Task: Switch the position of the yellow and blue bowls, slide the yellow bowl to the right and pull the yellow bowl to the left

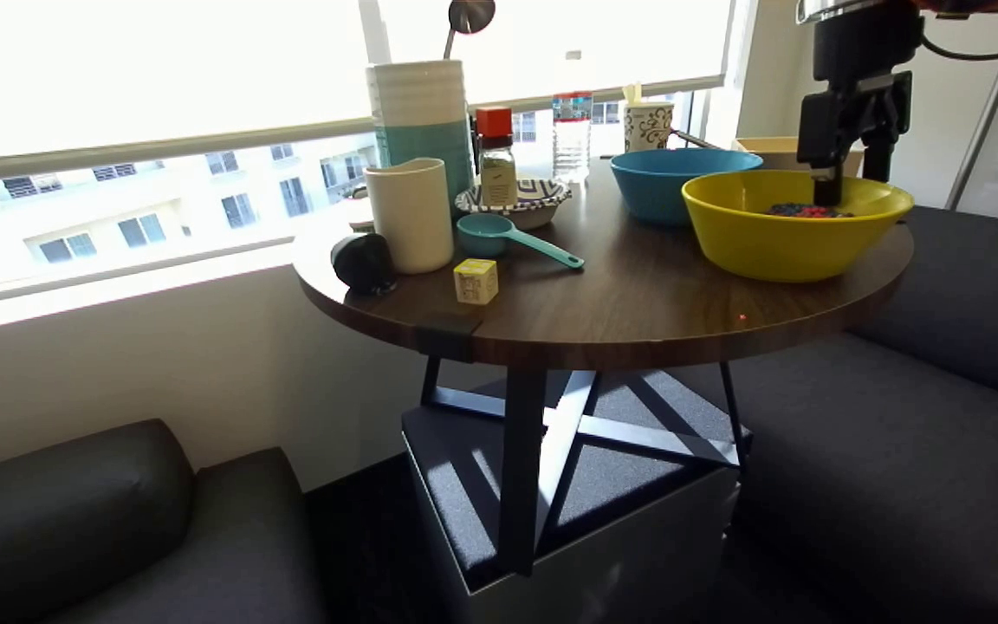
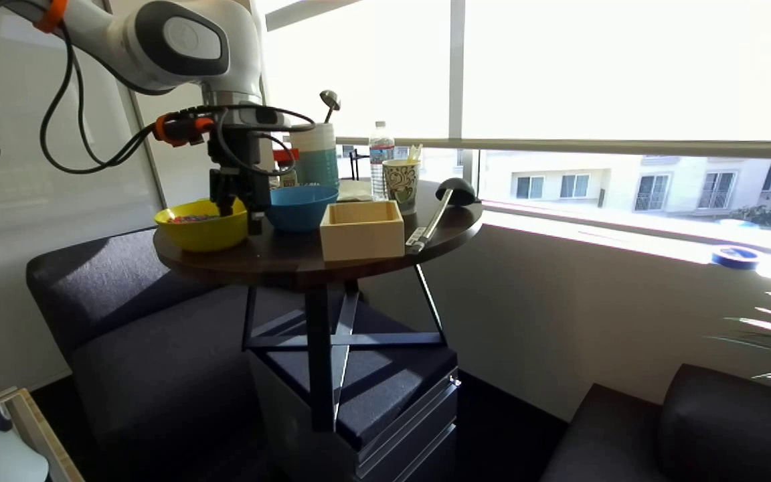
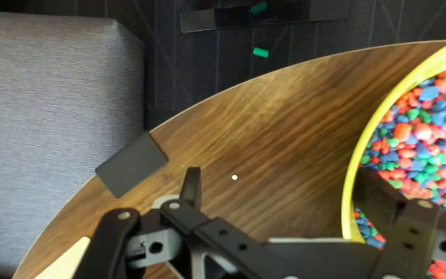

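- In an exterior view, we see the yellow bowl [image 1: 776,250] at upper right, with the blue bowl [image 1: 653,186] just beside it, farther left in the frame.
- In the wrist view, our gripper [image 3: 285,184] stands wide, one finger inside the yellow rim, the other outside.
- We judge the step as gripping the yellow bowl; next, we should close on its wall, then slide it level.

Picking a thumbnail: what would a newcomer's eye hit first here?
The bright yellow bowl near the edge of the round table, holding red, blue and green pebbles. Then the claw, open and straddling that bowl's rim. Last, the blue bowl, partly behind the yellow one in an exterior view.
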`<state>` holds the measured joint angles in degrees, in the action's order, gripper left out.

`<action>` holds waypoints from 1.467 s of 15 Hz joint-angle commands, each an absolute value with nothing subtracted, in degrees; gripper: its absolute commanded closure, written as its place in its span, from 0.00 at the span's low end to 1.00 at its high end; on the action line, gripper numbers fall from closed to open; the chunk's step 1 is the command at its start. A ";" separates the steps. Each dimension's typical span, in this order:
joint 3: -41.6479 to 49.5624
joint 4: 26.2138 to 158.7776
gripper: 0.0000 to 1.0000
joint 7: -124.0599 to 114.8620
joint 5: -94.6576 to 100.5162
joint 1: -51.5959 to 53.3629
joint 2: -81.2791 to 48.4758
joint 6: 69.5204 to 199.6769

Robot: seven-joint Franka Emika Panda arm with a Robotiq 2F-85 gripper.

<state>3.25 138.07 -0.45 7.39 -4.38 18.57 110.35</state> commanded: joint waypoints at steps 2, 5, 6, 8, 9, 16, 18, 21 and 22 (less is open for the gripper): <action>3.86 136.93 0.00 -2.07 11.75 -6.73 19.22 109.90; 4.51 136.28 0.00 -2.32 13.19 -7.97 18.87 109.99; 4.78 136.03 0.00 -2.37 13.70 -8.39 18.75 109.79; 5.38 135.71 0.00 -1.94 14.14 -8.91 18.58 109.98; 5.49 135.52 0.00 -1.93 14.38 -9.04 18.66 109.91; 1.41 133.80 0.00 -4.59 21.08 -8.01 24.76 105.45; -0.23 133.07 0.00 -2.02 23.18 -6.32 26.42 105.83; -1.28 131.55 0.00 2.58 24.33 -3.37 26.93 108.91; -1.27 131.12 0.00 4.18 24.07 -2.34 26.91 110.35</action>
<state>-1.02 132.38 0.16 22.42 -4.78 26.57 107.75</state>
